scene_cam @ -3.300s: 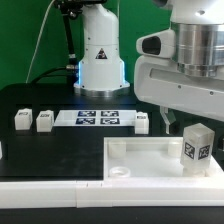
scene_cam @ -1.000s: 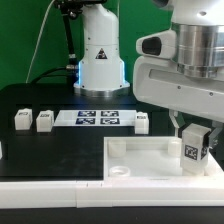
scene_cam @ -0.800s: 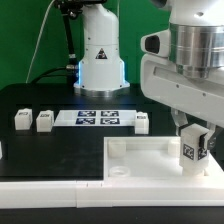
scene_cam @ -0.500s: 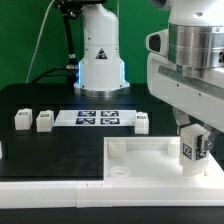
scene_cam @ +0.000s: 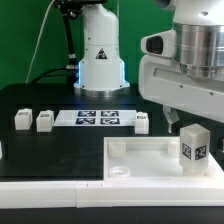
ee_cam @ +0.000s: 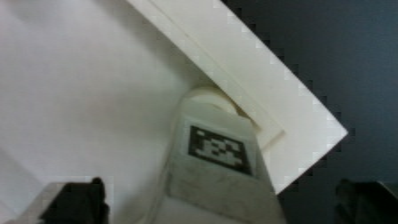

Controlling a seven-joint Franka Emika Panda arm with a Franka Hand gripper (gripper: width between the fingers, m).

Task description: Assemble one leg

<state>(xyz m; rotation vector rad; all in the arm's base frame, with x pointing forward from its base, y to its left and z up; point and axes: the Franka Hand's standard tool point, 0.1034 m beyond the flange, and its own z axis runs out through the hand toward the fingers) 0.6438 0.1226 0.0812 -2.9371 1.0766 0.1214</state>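
A white leg (scene_cam: 196, 148) with a square marker tag stands upright in the corner of the large white rimmed panel (scene_cam: 140, 158) on the exterior view's right. My gripper (scene_cam: 190, 122) hangs just above the leg's top, open. In the wrist view the leg (ee_cam: 222, 165) rises between my two dark fingers (ee_cam: 71, 202), with a gap on each side, so nothing is held. The panel (ee_cam: 89, 90) and its raised rim fill the space behind it.
Three more legs lie on the black table: two on the exterior view's left (scene_cam: 21, 119) (scene_cam: 44, 121) and one (scene_cam: 142, 122) beside the marker board (scene_cam: 98, 118). The robot base (scene_cam: 100, 55) stands behind the board. A round socket (scene_cam: 120, 172) sits at the panel's near corner.
My fingers, which were closed around the top of the leg, have let go and lifted. The leg stays upright in the panel's corner.
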